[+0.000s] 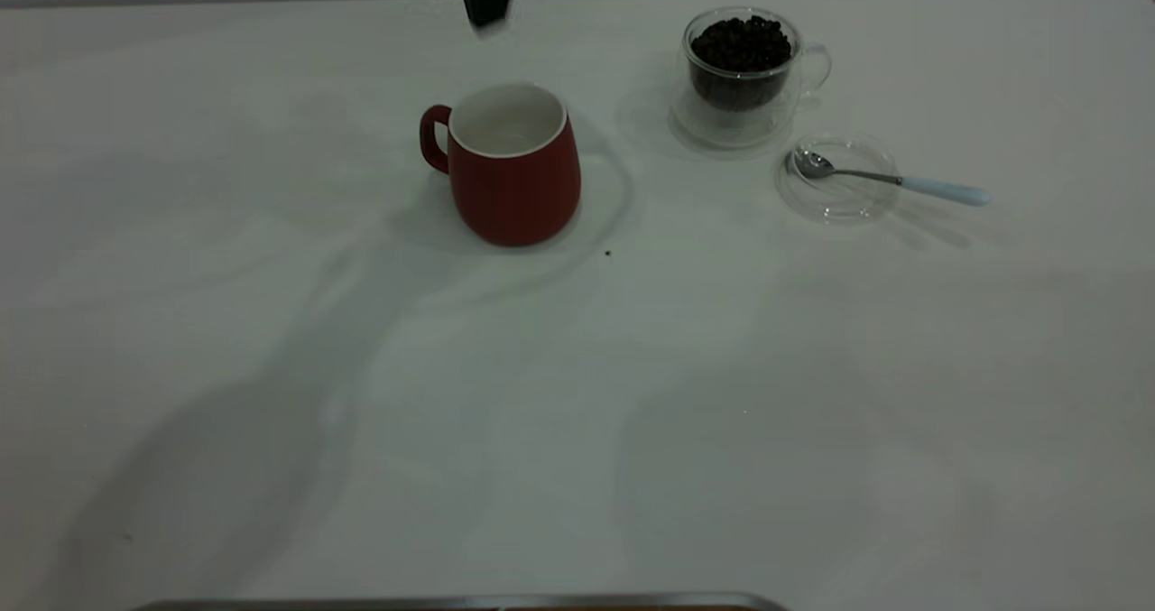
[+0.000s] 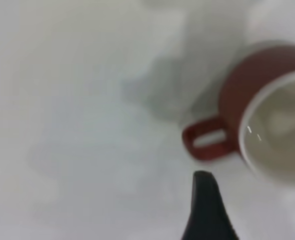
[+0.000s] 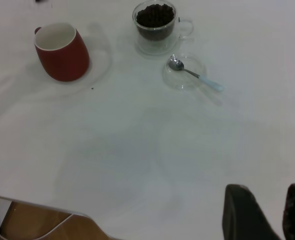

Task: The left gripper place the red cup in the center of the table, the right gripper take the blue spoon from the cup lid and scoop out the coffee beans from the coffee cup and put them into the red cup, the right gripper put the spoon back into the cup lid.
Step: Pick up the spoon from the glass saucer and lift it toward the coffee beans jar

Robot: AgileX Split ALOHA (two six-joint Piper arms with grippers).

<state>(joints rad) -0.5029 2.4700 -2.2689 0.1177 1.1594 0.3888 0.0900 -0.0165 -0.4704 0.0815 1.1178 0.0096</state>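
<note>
So the red cup [image 1: 512, 164] is parked upright on the table [image 1: 271, 367], roughly mid-table, and nothing is held around it, so the first step can be called done. The mug's white inside looks empty; no beans have been moved yet. The coffee beans [image 1: 742, 44] are heaped in the coffee cup [image 1: 743, 74], and the blue spoon [image 1: 889, 179] is lying across the cup lid [image 1: 837, 178] just beside it, untouched. Scooping and returning the spoon are all left.

The left gripper [image 2: 207, 210] is seen near the mug handle in its wrist view and the exterior view; whether it's spread can't be told. The right gripper [image 3: 267, 210] is shown spread and empty, well away from the spoon, only in the right wrist view.
</note>
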